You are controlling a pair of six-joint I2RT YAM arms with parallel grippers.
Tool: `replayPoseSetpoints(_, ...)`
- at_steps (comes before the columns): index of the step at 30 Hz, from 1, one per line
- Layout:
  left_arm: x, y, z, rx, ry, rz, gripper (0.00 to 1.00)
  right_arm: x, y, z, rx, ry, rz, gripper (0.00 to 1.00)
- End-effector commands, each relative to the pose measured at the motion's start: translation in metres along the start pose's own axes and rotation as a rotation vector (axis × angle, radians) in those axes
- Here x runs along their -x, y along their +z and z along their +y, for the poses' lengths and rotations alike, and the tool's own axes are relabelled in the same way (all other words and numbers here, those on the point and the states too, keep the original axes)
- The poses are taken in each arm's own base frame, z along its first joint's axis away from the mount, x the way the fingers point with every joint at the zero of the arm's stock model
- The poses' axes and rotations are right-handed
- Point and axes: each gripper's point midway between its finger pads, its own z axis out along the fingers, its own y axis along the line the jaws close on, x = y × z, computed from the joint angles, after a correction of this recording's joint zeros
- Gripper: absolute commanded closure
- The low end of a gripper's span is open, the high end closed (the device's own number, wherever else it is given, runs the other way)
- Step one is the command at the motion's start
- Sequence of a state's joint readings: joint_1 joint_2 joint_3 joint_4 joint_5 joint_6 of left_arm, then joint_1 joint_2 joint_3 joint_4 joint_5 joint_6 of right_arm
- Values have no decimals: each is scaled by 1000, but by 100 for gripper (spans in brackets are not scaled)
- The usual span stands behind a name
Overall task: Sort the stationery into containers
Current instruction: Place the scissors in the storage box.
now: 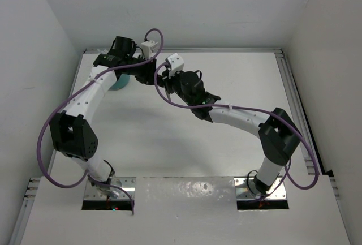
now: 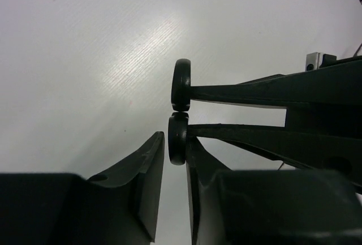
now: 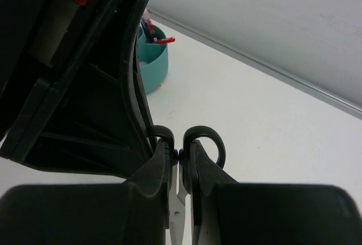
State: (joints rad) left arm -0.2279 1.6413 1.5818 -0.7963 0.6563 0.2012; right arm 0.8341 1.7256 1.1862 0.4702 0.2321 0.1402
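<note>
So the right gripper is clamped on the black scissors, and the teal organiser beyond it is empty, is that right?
Not quite. The teal organiser isn't empty: the right wrist view shows a red item sticking out of it. The rest holds: the right gripper is clamped on the black scissors.

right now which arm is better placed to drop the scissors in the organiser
probably left: left gripper straddles a scissors handle loop near the teal organiser; right gripper pinches the handles farther off
</note>
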Motion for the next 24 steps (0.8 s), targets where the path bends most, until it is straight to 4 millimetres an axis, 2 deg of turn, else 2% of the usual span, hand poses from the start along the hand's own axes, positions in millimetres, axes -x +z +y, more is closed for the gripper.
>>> replayPoseSetpoints(1,21,-4,-8,-7,38,-59,82,31,1,10,28,39,-93,100)
replayPoseSetpoints(4,19,-4,-11,-21,37,-57,100,29,1,13,43,38,-90,100)
replayPoseSetpoints(10,16,-7,-9,-18,35,-50,100,20,-5,16,63,38,-81,100)
replayPoseSetpoints(12,14,-10,-1,13,29,-49,100,19,-8,12,46,37,-74,81)
replayPoseSetpoints(13,12,-12,4,33,24,-47,100,15,-11,10,38,30,-65,74)
replayPoseSetpoints(14,12,-18,19,81,12,-52,100,20,-15,6,26,27,-81,67)
replayPoseSetpoints(16,12,-29,36,152,1,-66,100,15,-22,-3,-14,16,-80,62)
replayPoseSetpoints(17,12,-37,49,189,0,-76,100,23,-26,-5,-21,15,-99,61)
replayPoseSetpoints(18,13,-43,54,212,6,-84,100,23,-28,-7,-23,12,-99,60)
replayPoseSetpoints(19,12,-51,67,261,17,-87,100,21,-30,-9,-26,11,-96,59)
replayPoseSetpoints(24,8,-82,101,388,30,-105,100,31,-39,-6,3,15,-119,59)
